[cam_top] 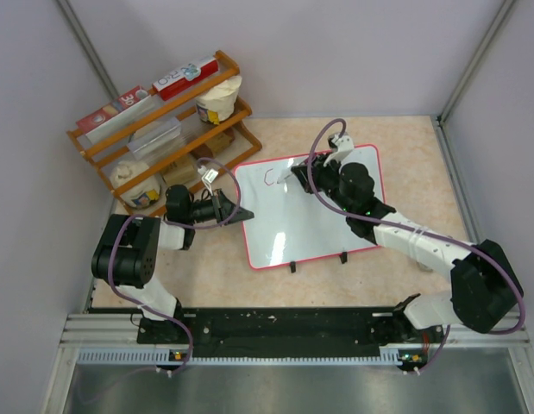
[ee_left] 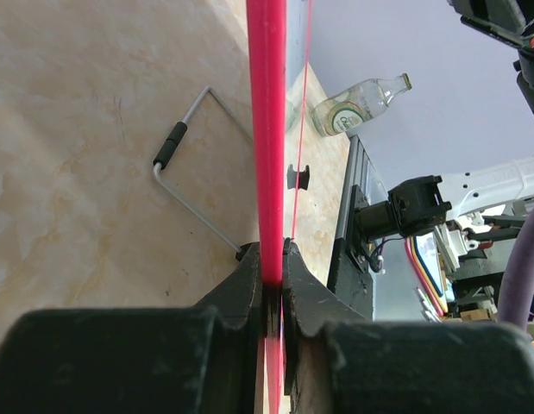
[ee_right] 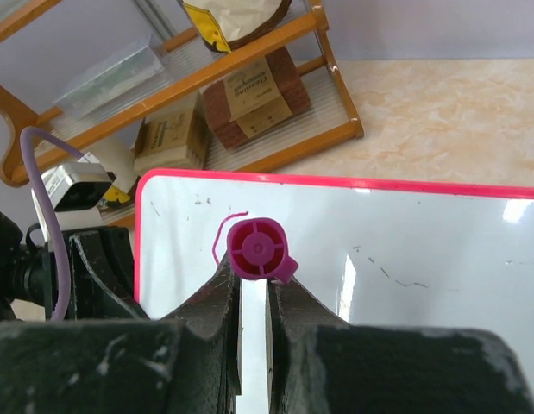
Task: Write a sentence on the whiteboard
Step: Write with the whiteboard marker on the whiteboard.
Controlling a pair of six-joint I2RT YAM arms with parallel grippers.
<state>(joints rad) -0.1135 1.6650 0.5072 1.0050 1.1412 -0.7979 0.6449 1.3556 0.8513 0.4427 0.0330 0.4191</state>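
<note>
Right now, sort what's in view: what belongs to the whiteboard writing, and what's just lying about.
Job: whiteboard, pink-red marker in the right gripper, started letter C, left gripper clamping the board's rim.
Lying about: wooden rack, cardboard boxes, white tub, glass bottle.

The left gripper [ee_left: 271, 272] has its fingers [ee_left: 245, 289] pinched on the whiteboard [ee_left: 267, 129] (seen edge-on, only its pink-red rim showing). A bent wire stand [ee_left: 193, 172] rests on the marbled bench [ee_left: 85, 121]; a clear glass bottle [ee_left: 357, 103] lies near the bench's far edge.
</note>
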